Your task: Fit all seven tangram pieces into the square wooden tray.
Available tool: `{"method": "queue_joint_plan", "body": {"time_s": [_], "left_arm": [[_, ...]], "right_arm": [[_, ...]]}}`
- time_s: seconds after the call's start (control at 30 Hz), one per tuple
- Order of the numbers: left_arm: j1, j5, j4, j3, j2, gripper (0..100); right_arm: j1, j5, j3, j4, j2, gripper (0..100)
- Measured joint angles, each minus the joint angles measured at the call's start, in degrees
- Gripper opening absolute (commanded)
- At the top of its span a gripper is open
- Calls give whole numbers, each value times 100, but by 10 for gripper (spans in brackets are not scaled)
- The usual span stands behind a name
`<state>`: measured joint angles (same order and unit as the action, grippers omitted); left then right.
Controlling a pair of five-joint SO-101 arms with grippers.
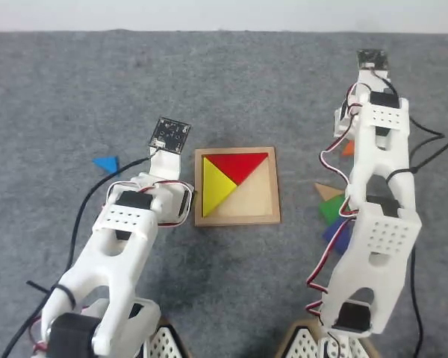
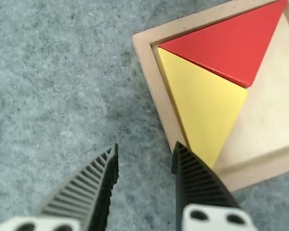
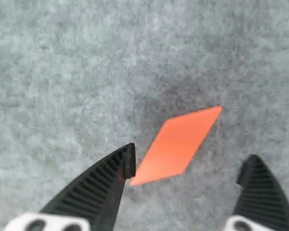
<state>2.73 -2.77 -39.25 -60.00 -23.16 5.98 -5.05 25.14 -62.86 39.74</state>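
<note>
Tray (image 1: 237,219) holds red triangle (image 1: 237,165), yellow triangle (image 1: 215,186); left jaws spread, right jaws spread astride orange parallelogram (image 3: 176,146).

I see the bench (image 1: 60,89) covered edge to edge in grey, felt-like fabric; a pale strip (image 1: 209,15) runs beyond its far edge.

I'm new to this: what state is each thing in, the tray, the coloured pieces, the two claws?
Square wooden tray: partly filled, two pieces in.
Red triangle piece: seated in tray.
Yellow triangle piece: seated in tray.
Orange parallelogram piece: loose on carpet, ungripped.
Small blue triangle piece: loose on carpet.
Left gripper: open, empty.
Right gripper: open, empty.
</note>
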Motion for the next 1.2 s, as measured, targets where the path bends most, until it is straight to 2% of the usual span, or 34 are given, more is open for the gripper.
{"method": "queue_joint_plan", "body": {"time_s": [0.3,0.53,0.9,1.07,1.2], "left_arm": [[0,0,0,0,0,185],[0,-9,0,0,0,185],[0,-9,0,0,0,184],[0,-9,0,0,0,184],[0,-9,88,-18,0,183]], "right_arm": [[-9,9,396,185,712,270],[79,9,1319,-440,1213,51],[97,-9,1749,-1345,1336,8],[-387,-229,1741,-2101,967,8],[-976,-299,1741,-2901,-79,8]]}}
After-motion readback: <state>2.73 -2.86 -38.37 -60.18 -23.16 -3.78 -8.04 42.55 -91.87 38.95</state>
